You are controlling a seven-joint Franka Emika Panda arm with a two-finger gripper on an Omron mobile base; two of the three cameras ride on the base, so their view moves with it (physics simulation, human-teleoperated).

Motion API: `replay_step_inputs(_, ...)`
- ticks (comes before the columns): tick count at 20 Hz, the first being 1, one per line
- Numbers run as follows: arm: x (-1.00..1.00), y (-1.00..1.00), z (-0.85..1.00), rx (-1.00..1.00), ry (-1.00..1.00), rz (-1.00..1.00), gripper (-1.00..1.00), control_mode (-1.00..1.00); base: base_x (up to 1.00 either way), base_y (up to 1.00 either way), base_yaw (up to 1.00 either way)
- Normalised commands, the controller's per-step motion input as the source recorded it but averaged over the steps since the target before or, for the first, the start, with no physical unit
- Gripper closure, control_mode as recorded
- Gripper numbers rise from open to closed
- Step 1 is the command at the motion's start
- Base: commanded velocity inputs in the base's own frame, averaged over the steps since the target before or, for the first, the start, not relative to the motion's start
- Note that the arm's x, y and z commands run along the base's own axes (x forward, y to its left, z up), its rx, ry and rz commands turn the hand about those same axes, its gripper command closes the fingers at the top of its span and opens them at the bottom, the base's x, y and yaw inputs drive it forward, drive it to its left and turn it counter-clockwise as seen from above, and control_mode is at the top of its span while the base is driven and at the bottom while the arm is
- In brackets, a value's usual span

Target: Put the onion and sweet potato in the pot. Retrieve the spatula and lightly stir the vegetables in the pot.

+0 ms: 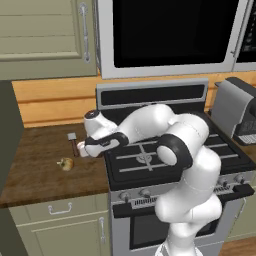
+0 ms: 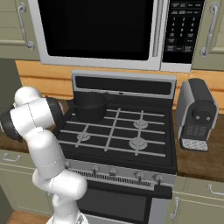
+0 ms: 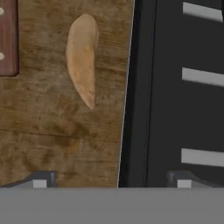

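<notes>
hand view: sweet potato [image 3: 82, 59], elongated, curved, orange-tan, tapering to a point, lying bare on the wooden counter [image 3: 52, 131] just beside the stove edge [image 3: 135, 96]; spatula [image 3: 8, 37] handle, reddish-brown, at the frame's corner. gripper [image 3: 111, 180] tips spread wide, one over wood, one over stove, holding nothing.

left base view: onion [image 1: 65, 163], small yellow-tan bulb, on the counter left of the stove; spatula blade pale grey, behind it, near the hand.

right base view: pot [image 2: 89, 106], dark charcoal, straight-sided, on the rear left burner; coffee machine [image 2: 196, 114] on the right counter; microwave [image 2: 113, 30] above; pale green cabinets [image 2: 17, 26].
</notes>
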Motion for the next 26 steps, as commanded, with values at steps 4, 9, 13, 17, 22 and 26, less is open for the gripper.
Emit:
replay_step_inputs(4,0.39,0.09,-0.38,0.0,0.0,0.0,-1.0,-1.0,0.0,0.0,0.0)
replay_step_inputs(9,0.44,0.09,-0.31,0.0,0.0,0.0,-1.0,-1.0,0.0,0.0,0.0)
replay_step_inputs(13,0.38,0.03,-0.26,0.0,0.0,0.0,-1.0,-1.0,0.0,0.0,0.0)
replay_step_inputs(17,0.43,0.05,-0.22,0.0,0.0,0.0,-1.0,-1.0,0.0,0.0,0.0)
replay_step_inputs(22,0.37,0.04,-0.27,0.0,0.0,0.0,1.0,-1.0,0.0,0.0,0.0)
replay_step_inputs(26,0.18,0.0,-0.28,0.0,0.0,0.0,1.0,-1.0,0.0,0.0,0.0)
